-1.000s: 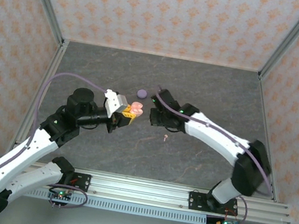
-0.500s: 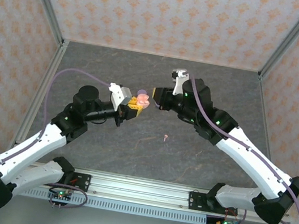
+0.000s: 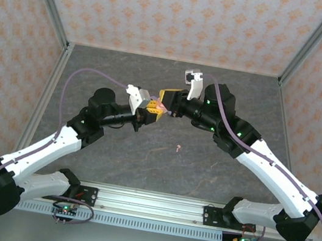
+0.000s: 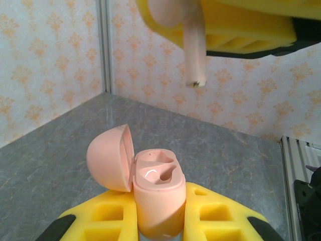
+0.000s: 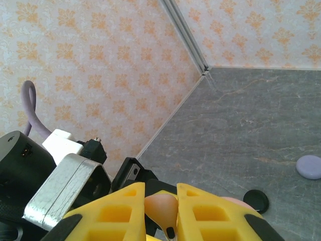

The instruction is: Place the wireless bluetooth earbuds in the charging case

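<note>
**Bimanual insertion, approach stage.** Nearest the arm bases, a loose earbud (image 3: 178, 148) lay alone on the grey table (image 3: 213, 179), well apart from both claws. Above mid-table, the left claw (image 3: 150, 114) was closed on the pink charging case (image 4: 158, 196). The case was gripped low on its body, so that the hinged lid (image 4: 110, 158) stood open and the two moulded wells were presented upward. The right claw (image 3: 165, 99) was closed on the head of a pink earbud (image 4: 193, 55). The stem was thereby left free, pointing down toward the case but apart from it. Finer alignment of stem to well was judged necessary before lowering. Beyond the claws, a black disc (image 5: 256, 200) and a lilac disc (image 5: 309, 166) lay on the table, with the patterned wall (image 5: 100, 75) behind.
</note>
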Motion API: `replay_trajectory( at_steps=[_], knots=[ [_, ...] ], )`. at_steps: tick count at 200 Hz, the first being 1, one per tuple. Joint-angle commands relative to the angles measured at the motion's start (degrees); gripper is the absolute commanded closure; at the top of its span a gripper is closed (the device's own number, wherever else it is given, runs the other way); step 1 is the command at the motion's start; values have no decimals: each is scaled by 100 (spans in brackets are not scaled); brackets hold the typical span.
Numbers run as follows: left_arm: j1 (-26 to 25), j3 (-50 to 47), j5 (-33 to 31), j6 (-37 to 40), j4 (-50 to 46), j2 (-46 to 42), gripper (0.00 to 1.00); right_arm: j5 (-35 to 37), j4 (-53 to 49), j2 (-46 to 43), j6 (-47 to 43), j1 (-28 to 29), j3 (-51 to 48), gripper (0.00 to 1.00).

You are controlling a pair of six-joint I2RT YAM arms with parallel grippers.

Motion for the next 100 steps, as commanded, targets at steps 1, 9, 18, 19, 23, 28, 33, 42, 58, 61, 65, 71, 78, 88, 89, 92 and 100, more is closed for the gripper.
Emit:
replay_trajectory(
  at_steps=[1,9,18,19,23,28,33,42,58,61,65,71,78,88,89,92,100],
  knots=[
    [-55,232,51,47,314,-16,100,-16,158,-8,41,37,-74,82],
    [-56,240,24,42,312,-15,100,29,150,-34,39,37,-117,82],
    [-59,243,5,38,321,-15,100,79,123,-52,34,37,-158,82],
    [-57,240,5,38,321,-15,100,81,120,-57,29,37,-164,82],
    [-59,240,-7,39,321,-19,100,96,110,-70,30,34,-182,82],
    [-64,245,-17,40,321,-15,100,109,113,-77,41,37,-208,82],
    [-65,251,-19,33,321,-15,100,116,115,-79,41,35,-228,82],
    [-66,257,-26,25,321,-10,100,127,96,-88,34,37,-265,82],
    [-71,268,-30,11,315,-6,100,127,89,-79,58,37,-325,82],
    [-74,265,-31,11,308,-6,100,127,94,-81,64,37,-343,82],
    [-81,272,-23,11,299,-6,100,132,89,-81,72,36,-359,82],
    [-88,274,-22,12,282,-6,100,135,77,-79,75,37,-380,82],
    [-84,286,-21,11,269,-6,100,153,67,-85,84,37,-397,82],
    [-91,287,-24,20,258,-7,100,171,71,-90,85,37,-439,82],
    [-91,289,-27,20,254,-6,100,171,72,-93,85,37,-441,82],
    [-90,283,-30,20,258,-6,100,188,68,-93,88,37,-456,82],
    [-99,288,-23,22,251,-6,100,211,70,-94,89,37,-481,82]
  ],
)
